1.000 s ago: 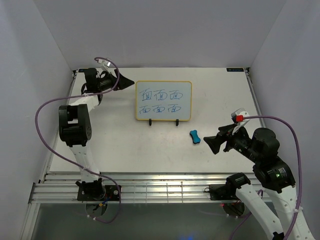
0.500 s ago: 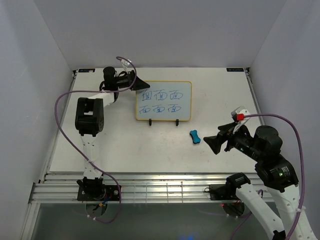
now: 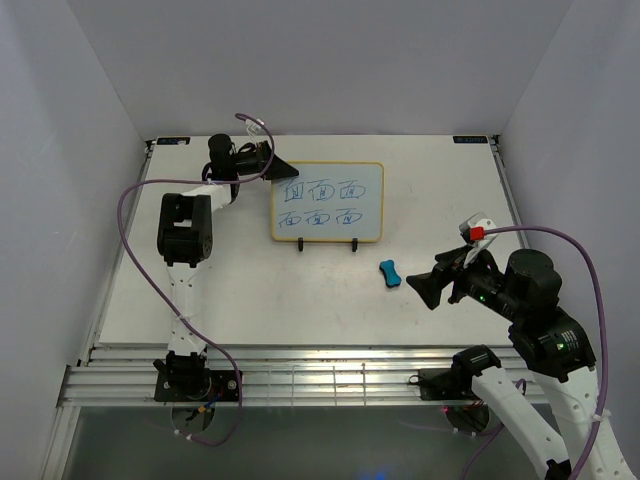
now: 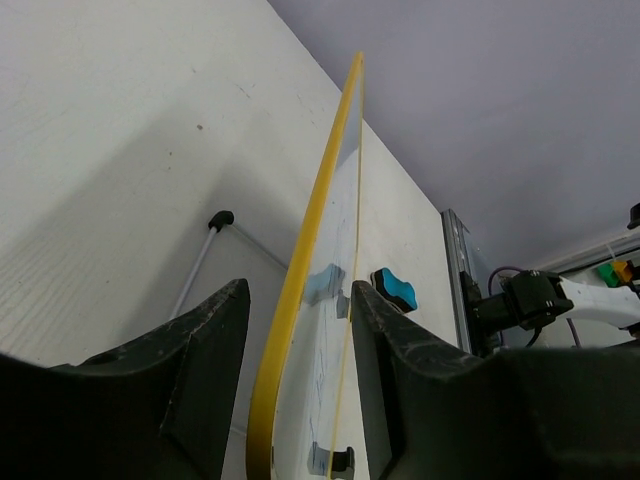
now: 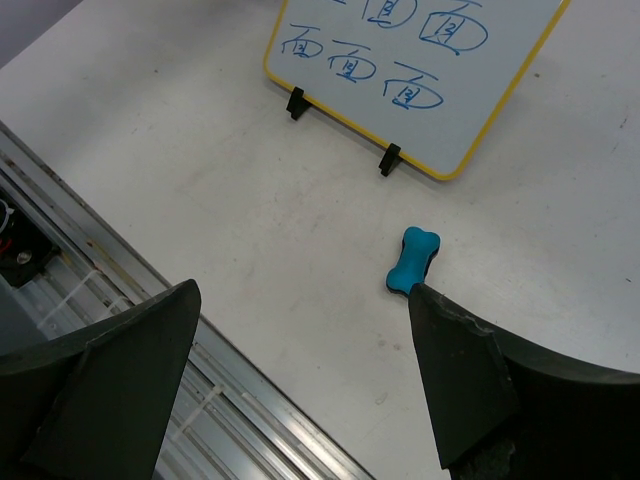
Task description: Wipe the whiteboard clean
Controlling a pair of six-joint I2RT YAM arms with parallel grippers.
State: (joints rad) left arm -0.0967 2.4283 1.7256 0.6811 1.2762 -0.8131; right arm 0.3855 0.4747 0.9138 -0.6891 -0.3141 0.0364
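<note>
The whiteboard (image 3: 327,203) leans on a grey wire easel at the table's middle rear, with blue marks in two rows. It also shows in the right wrist view (image 5: 420,50) and edge-on in the left wrist view (image 4: 300,280). My left gripper (image 3: 285,167) is half open and closing at the board's upper left corner; its fingers straddle the yellow edge (image 4: 300,295). The blue-and-black eraser (image 3: 390,273) lies on the table right of the board's front (image 5: 413,260) (image 4: 393,288). My right gripper (image 3: 420,290) hovers open and empty just right of the eraser (image 5: 300,290).
The easel's black feet (image 5: 295,102) stick out under the board's lower edge, and a black-tipped rear leg (image 4: 220,218) rests behind it. Aluminium rails (image 3: 330,375) run along the table's near edge. Purple-grey walls enclose the left, right and rear sides.
My left arm swung right from the rear left corner to the board's upper left corner, mostly in the first half second. The right gripper barely moved. Board and eraser have not moved.
</note>
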